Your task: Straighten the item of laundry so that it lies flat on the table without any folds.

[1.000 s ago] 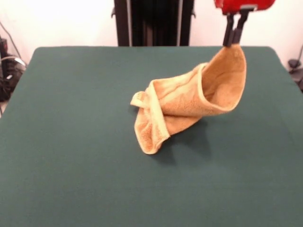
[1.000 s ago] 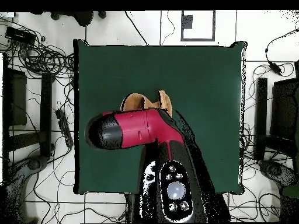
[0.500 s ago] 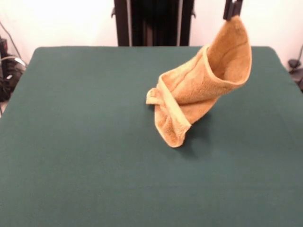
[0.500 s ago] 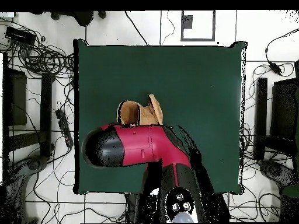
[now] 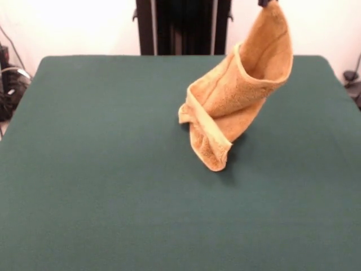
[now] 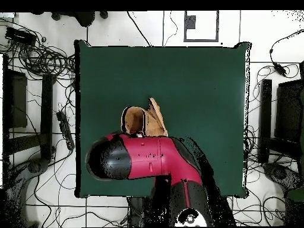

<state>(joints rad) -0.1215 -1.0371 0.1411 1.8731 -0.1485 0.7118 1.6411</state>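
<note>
I see my end effector [image 5: 267, 3] clenched on the towel [image 5: 237, 99] top corner; its low end touches the surface [image 5: 101, 169].

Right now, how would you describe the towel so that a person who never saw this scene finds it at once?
Find the big dark green table that fills the front view. Toward its far right part hangs the towel, an orange-tan terry cloth. It is lifted by its top corner at the picture's upper edge, curled and folded, only its lower end touching the table; nothing else lies there.

front camera faces robot, overhead looks down, sharing table [image 5: 84, 197]
</note>
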